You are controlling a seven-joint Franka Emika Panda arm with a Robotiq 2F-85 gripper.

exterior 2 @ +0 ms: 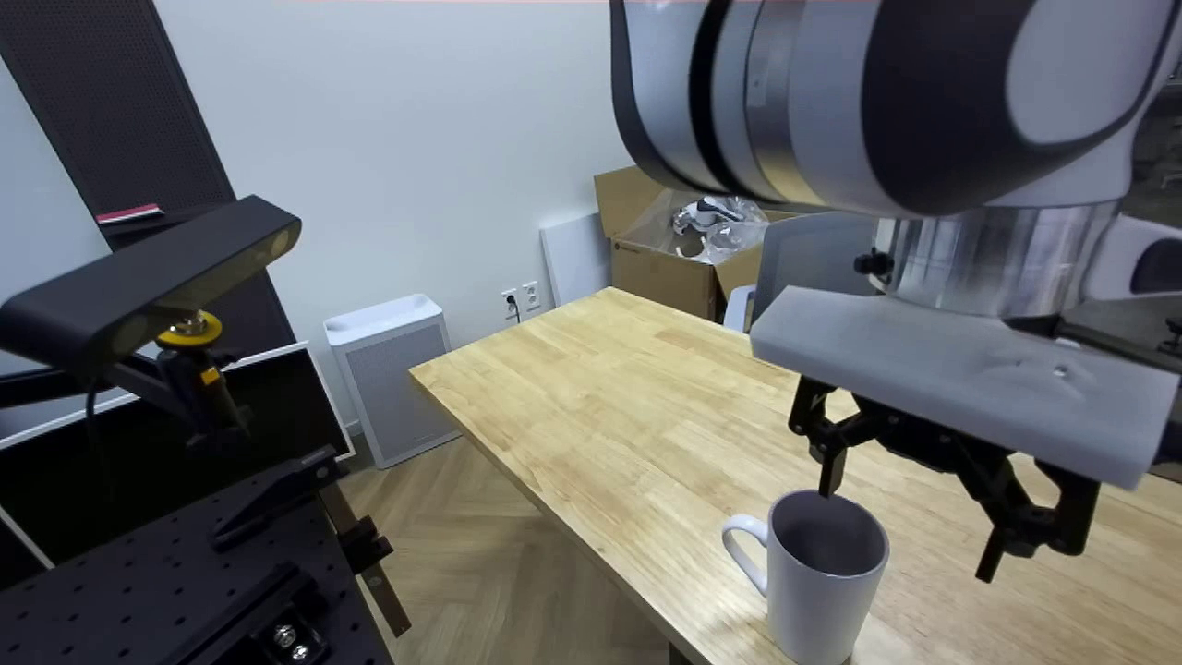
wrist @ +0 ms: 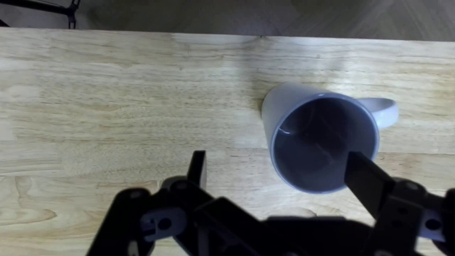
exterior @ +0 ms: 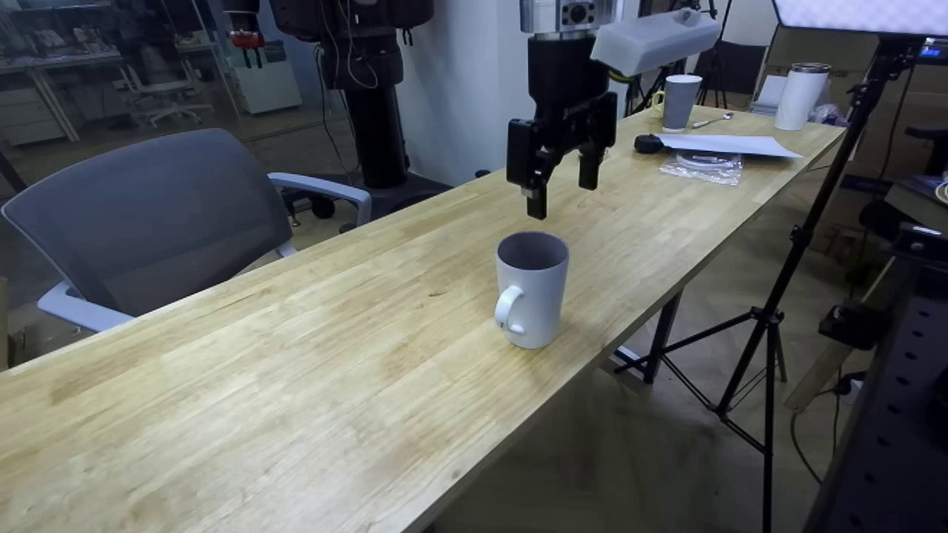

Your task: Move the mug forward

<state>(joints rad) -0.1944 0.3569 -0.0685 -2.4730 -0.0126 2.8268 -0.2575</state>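
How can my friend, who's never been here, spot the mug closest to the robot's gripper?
Find the long wooden table, then the open black gripper above it. Lower down, near the gripper, a mug stands upright. Unlike the grey cup and tall white tumbler farther along, it is white outside, dark grey inside, with a looped white handle.

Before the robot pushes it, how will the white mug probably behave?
The white mug is probably rigid and breakable, judging by its smooth, ceramic-looking wall. Being taller than wide, it might tip if pushed high. Standing upright, it seems unlikely to roll.
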